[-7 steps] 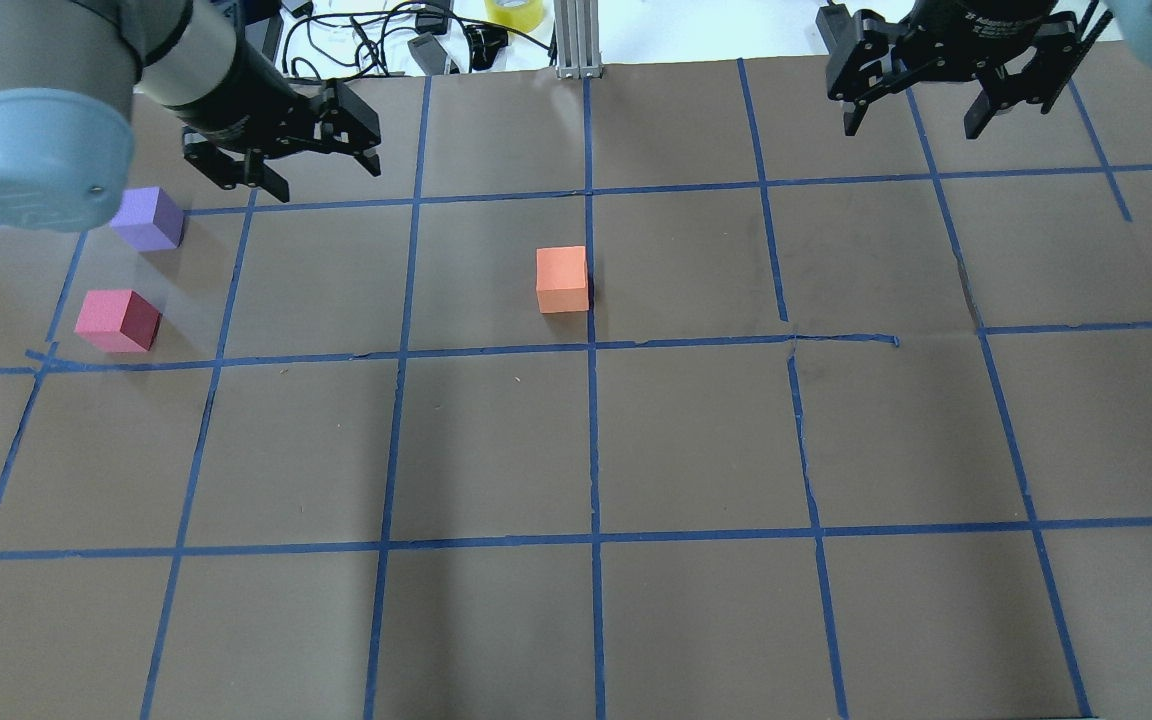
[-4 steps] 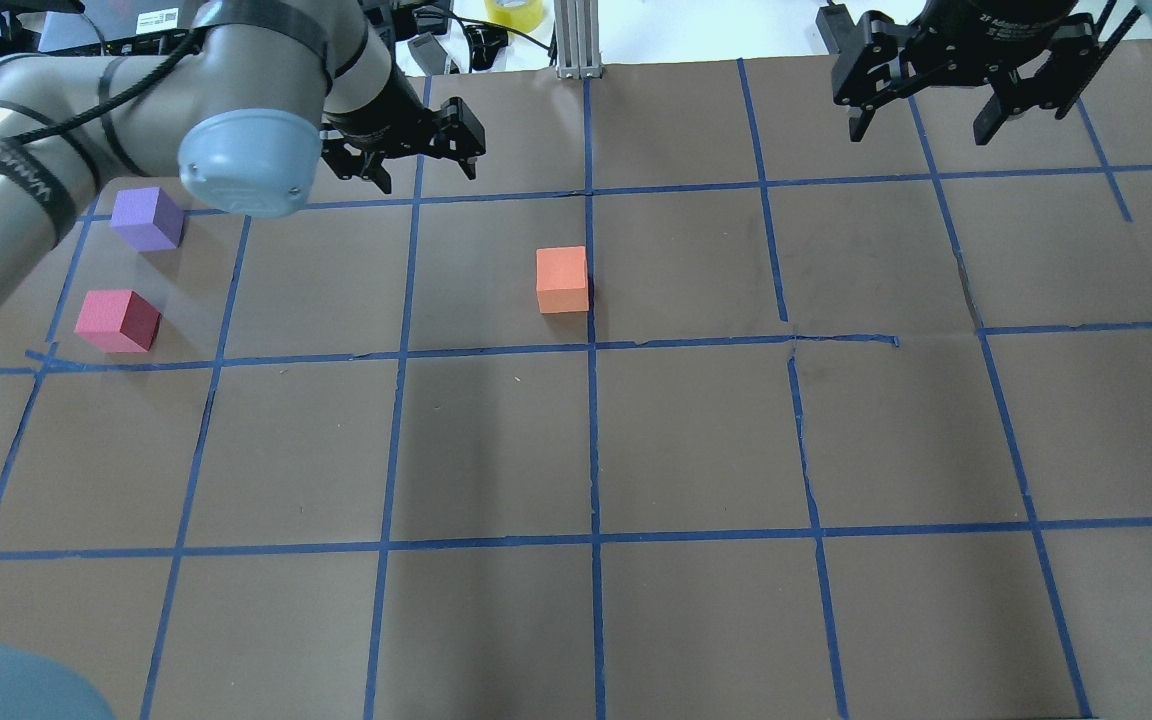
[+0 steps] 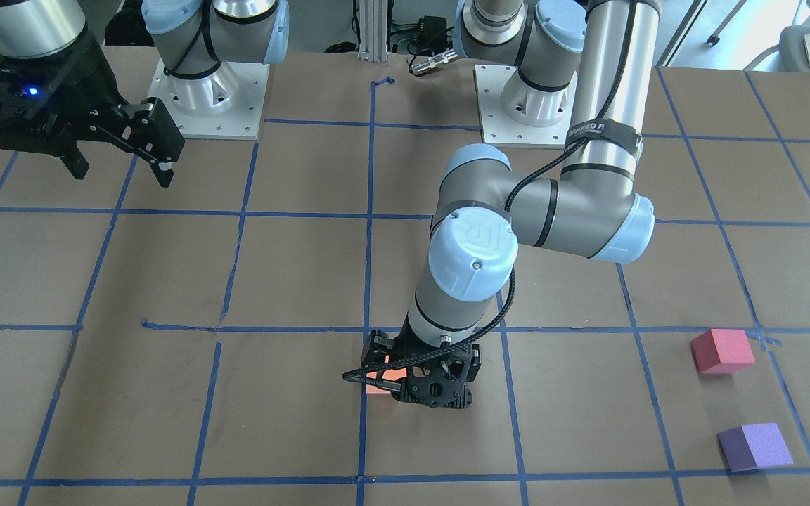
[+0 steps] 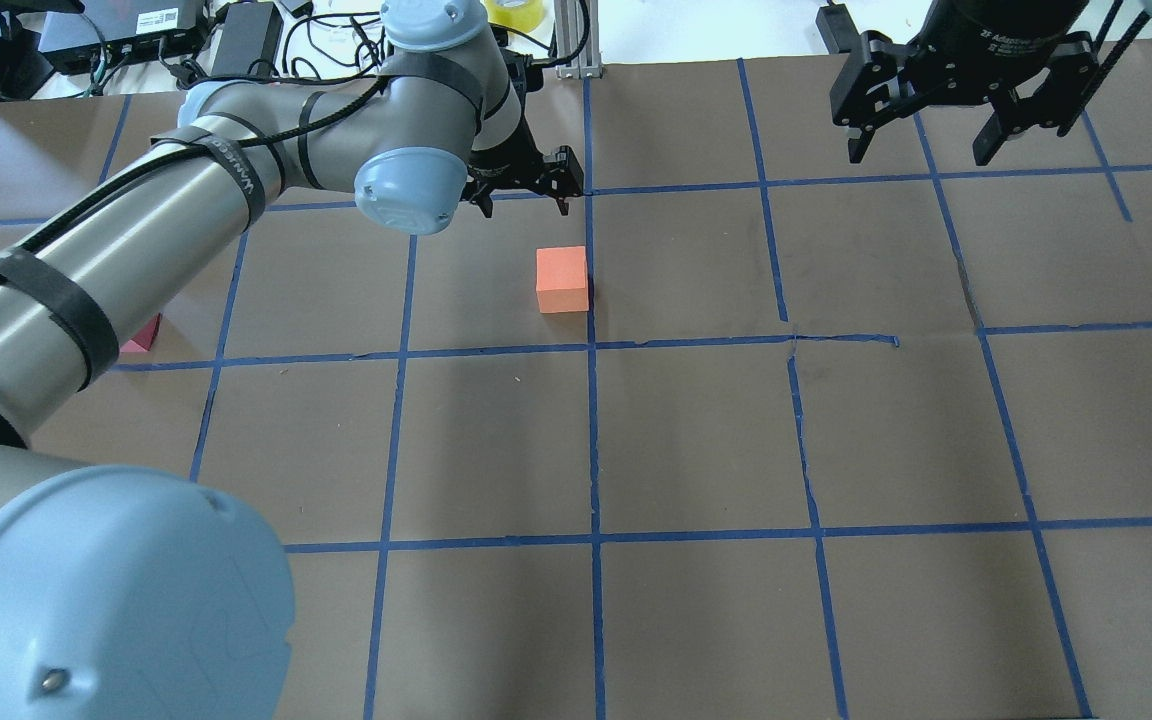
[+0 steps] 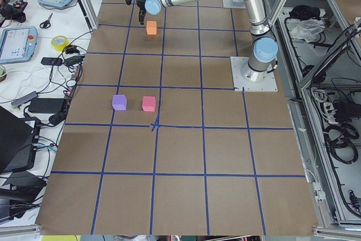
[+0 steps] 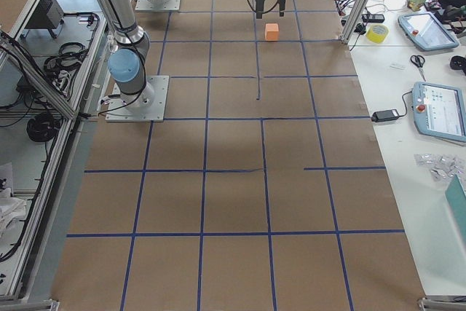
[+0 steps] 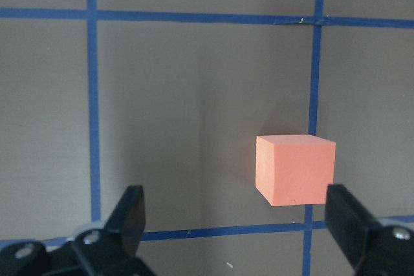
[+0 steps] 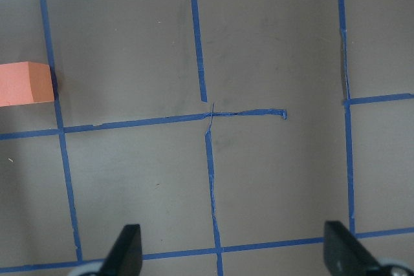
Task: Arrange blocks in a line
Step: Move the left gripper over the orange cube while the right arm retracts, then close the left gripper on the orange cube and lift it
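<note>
From across the table, the left gripper [image 3: 422, 390] hangs low over the orange block [image 3: 379, 383], which shows only as a sliver behind the black fingers. The pinkish-red block [image 3: 721, 350] and the purple block [image 3: 755, 446] sit near each other, well apart from it, toward the robot's left end. The right gripper [image 3: 120, 171] hovers at the other end, spread wide and holding nothing.

From overhead, the orange cube sits alone mid-table, just beside a blue tape line [image 4: 594, 430]. The left arm hides the purple cube and all but a corner of the pinkish-red one.

The left side view shows the same layout. To my eye there is no line yet, and the orange cube is the stray.

The left wrist camera shows the jaws spread wide with nothing in them. The cube lies between them but crowds the finger on that picture's right. That is my worry: a straight drop could land that finger on the cube's top edge or clip it and skew it. Soft foam pinched off-centre might also squirm out.

The right wrist camera shows open fingers over bare paper, with the orange cube at the picture's edge.
</note>
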